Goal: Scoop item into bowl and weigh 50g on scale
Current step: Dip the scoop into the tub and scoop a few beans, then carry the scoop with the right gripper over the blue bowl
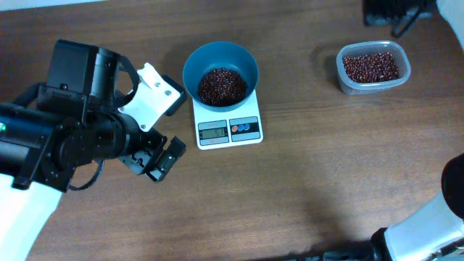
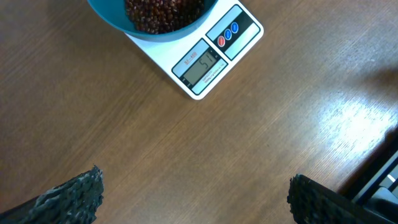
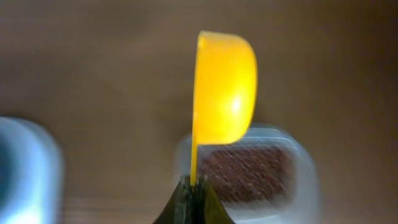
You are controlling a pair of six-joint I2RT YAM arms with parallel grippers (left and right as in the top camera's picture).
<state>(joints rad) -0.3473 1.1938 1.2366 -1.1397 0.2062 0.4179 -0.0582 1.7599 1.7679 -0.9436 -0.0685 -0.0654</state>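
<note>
Beans: dark red-brown heap inside the teal bowl, filling its bottom. Bowl sits on the white scale, covering the back part of the platform; display & red/blue buttons stick out in front, toward the near table edge. In the left wrist view the display seems to read 51, not fully sharp. Scale stands on the brown wood table, a bit left of centre.

More beans lie in a clear tub at the far right of the table, well apart from the scale.

Left pincer: fingers spread wide apart, nothing between them, only bare table under. It hangs near the scale's left-front side, not touching scale or bowl.

Right pincer: fingers together, clamped on the thin handle of a yellow scoop. Scoop stands upright w/ its cup edge-on to the wrist cam; can't tell if anything is in it. Behind it, blurred, the tub w/ beans.
</note>
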